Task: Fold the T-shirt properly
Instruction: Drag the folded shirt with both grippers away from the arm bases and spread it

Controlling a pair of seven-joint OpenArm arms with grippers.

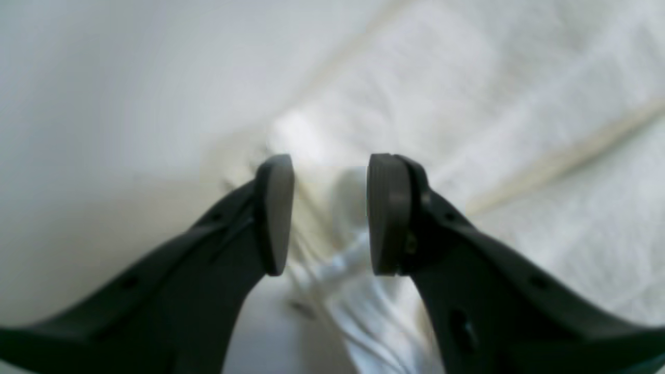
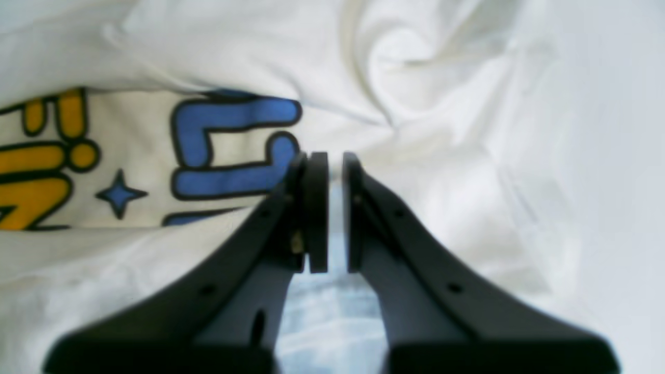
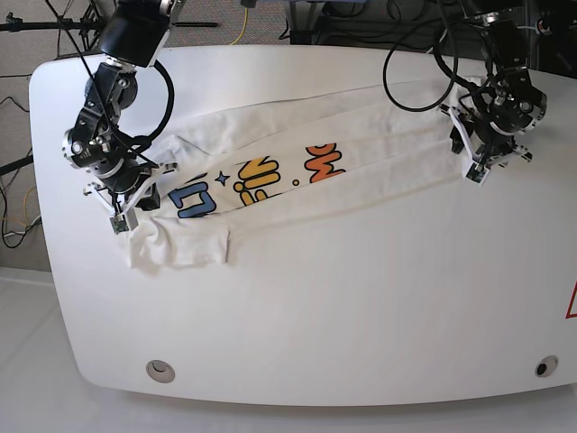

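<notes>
White cotton, the T-shirt (image 3: 297, 176) is lying stretched in a long band across the far half of the table (image 3: 361, 307), its blue, yellow and orange lettering facing up. At the shirt's lettered end, the right gripper (image 2: 335, 213) is pinching a thin fold of cloth between nearly closed jaws. At the shirt's opposite end, the left gripper (image 1: 330, 213) is above the fabric, its jaws standing partly apart and empty.
</notes>
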